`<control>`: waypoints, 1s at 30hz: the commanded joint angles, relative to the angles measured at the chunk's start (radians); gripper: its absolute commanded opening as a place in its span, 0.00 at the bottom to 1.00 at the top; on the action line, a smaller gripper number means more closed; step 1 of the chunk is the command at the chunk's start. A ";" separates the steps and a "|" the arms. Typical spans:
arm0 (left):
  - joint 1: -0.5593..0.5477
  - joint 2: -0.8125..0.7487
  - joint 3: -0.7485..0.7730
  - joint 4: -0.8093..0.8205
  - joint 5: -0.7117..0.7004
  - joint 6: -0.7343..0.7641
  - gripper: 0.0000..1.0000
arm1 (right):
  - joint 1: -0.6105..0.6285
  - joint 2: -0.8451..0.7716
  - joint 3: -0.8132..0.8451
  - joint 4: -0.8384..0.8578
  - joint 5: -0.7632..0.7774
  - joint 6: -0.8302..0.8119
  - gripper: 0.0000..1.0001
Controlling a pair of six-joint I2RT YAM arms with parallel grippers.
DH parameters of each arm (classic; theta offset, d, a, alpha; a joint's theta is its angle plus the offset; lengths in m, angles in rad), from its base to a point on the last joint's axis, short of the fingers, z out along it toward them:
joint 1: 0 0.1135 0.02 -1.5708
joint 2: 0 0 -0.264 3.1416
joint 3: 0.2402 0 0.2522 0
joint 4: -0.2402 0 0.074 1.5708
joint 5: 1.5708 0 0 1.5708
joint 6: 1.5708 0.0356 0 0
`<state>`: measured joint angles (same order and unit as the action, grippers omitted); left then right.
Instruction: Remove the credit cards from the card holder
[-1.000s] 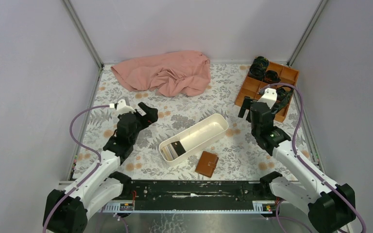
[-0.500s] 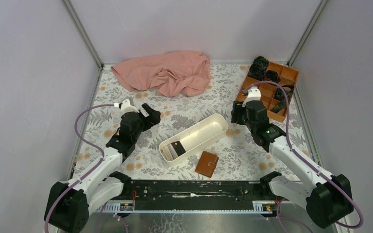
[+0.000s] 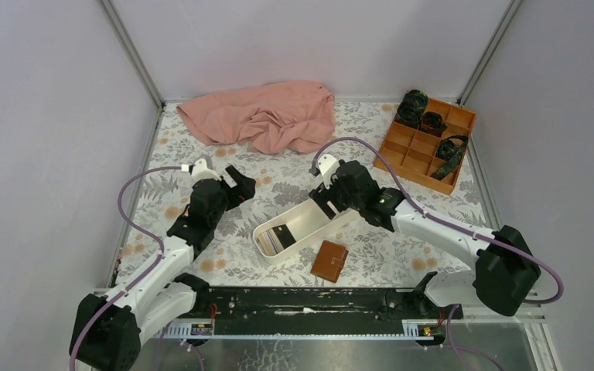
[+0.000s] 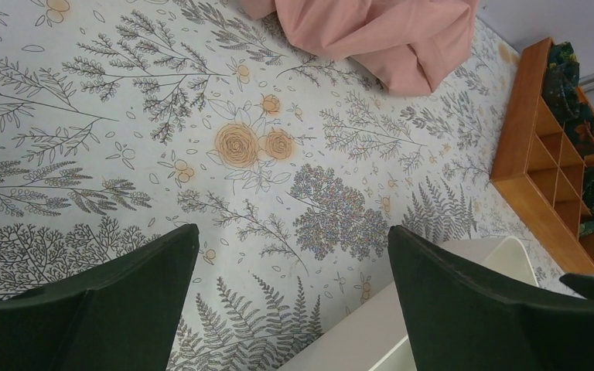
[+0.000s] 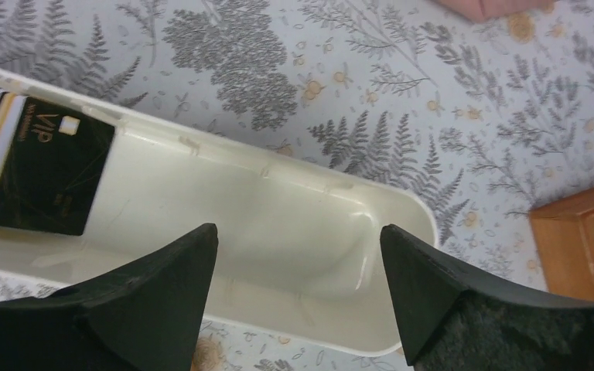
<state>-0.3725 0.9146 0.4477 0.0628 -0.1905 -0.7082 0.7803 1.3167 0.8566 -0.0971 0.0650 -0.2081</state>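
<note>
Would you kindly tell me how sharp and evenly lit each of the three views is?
Top external: sharp, soft even light, faint shadows. Left wrist: tablecloth crisp, left hand a dark shape with little detail. Right wrist: black card legible in the white tray, mild sheen on its wall.

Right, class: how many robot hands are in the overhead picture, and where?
2. The left hand hangs open over the tablecloth, left of the white tray; the right hand, open too, is above the tray's far end. Neither is hidden.

Right wrist view: credit cards [image 5: 42,174] clipped by left edge, black top card covering most of stack. Top view: card holder [image 3: 330,260] folded, slots unseen. Left wrist view: orange box [image 4: 526,124] clipped by right edge.
</note>
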 commanded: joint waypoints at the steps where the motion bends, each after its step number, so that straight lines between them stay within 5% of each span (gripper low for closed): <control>1: -0.004 -0.021 0.022 0.003 0.000 0.015 1.00 | -0.001 0.048 0.085 -0.011 0.150 -0.064 0.82; 7: -0.003 -0.009 0.022 0.007 0.011 0.013 1.00 | -0.041 0.077 0.080 0.002 0.433 0.020 0.72; 25: -0.003 0.005 0.028 0.003 0.047 0.012 1.00 | -0.179 0.157 0.039 -0.015 0.195 0.135 0.64; 30: -0.003 0.013 0.029 0.004 0.060 0.015 1.00 | -0.188 0.189 0.040 -0.032 0.182 0.149 0.48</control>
<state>-0.3725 0.9234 0.4477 0.0525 -0.1520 -0.7074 0.6041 1.4815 0.8932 -0.1238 0.2825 -0.0856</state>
